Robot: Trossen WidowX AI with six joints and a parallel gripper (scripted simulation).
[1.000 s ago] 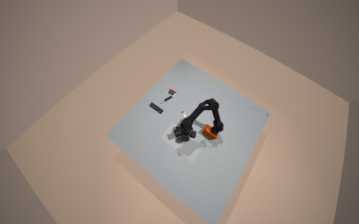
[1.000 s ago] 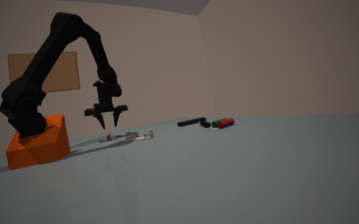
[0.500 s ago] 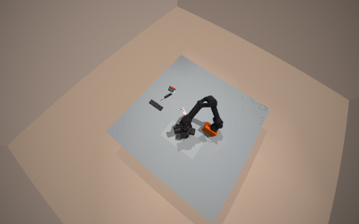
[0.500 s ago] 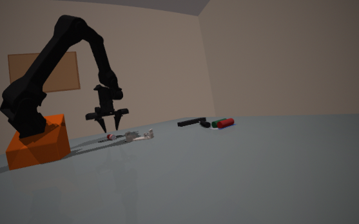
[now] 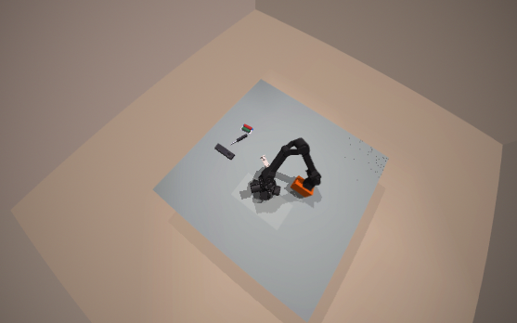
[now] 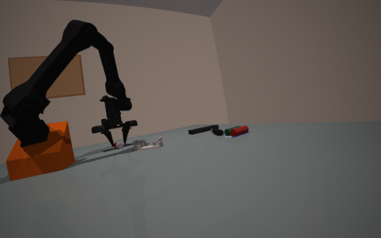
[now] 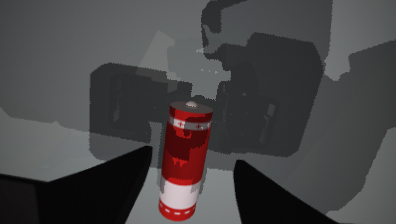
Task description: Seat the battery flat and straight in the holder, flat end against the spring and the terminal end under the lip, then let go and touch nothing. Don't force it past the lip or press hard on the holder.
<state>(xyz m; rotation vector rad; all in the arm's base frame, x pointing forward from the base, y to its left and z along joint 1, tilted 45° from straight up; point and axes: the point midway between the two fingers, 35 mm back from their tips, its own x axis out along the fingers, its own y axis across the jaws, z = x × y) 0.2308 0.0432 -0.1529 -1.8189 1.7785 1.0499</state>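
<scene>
Grey tabletop: spread, empty gripper (image 6: 117,141) straddles the red battery (image 7: 184,159), pickup step; next it should lower, close gently, then carry it to the holder (image 6: 148,143)

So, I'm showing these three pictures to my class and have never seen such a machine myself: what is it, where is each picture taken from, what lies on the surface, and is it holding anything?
It is one black jointed robot arm on an orange base, ending in a two-fingered gripper.

One picture looks down from high above, one from the side near table height, and one from a camera on the arm's wrist, looking down between the fingers.

On the grey table lie a red and white battery, a pale battery holder beside it, and farther off a black bar, a small dark tool and a red and a green cylinder.

It holds nothing: the gripper is open, its fingers either side of the lying battery without touching it.
</scene>
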